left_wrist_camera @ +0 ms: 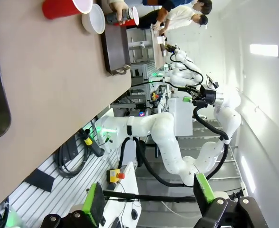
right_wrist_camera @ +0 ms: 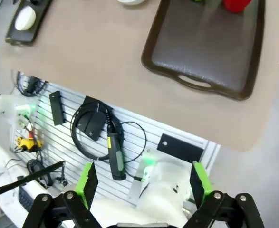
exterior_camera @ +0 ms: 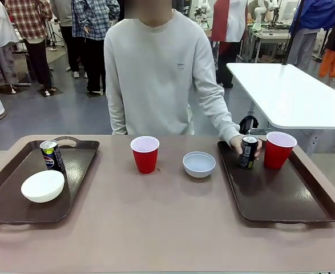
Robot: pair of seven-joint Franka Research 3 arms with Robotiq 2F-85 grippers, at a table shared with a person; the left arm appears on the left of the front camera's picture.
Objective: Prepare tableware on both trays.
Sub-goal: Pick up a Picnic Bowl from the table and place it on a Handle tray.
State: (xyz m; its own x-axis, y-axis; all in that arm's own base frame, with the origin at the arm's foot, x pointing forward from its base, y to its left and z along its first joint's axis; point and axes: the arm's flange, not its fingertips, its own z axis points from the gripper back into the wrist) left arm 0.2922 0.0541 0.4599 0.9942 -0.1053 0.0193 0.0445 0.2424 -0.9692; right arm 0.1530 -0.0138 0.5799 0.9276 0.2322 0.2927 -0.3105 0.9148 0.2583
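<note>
The left tray [exterior_camera: 7, 194] holds a dark soda can [exterior_camera: 52, 155] and a white bowl [exterior_camera: 42, 186]. Between the trays, a red cup [exterior_camera: 145, 154] and a greyish-white bowl [exterior_camera: 199, 164] stand on the table. On the right tray [exterior_camera: 293, 200], a person's hand [exterior_camera: 235, 142] grips a second can [exterior_camera: 248, 152] next to another red cup [exterior_camera: 279, 149]. My left gripper [left_wrist_camera: 149, 209] is open and off the table's near edge, far from the red cup [left_wrist_camera: 65, 7] and bowl [left_wrist_camera: 94, 20]. My right gripper [right_wrist_camera: 144, 190] is open, below the table edge, short of the right tray [right_wrist_camera: 203, 47].
The person stands at the far side of the table [exterior_camera: 167, 228]. A black cable and plug [right_wrist_camera: 113, 147] hang on the slatted panel under the table edge. My right arm's white links [left_wrist_camera: 177, 152] show beyond the left gripper. A white table [exterior_camera: 293, 97] stands behind on the right.
</note>
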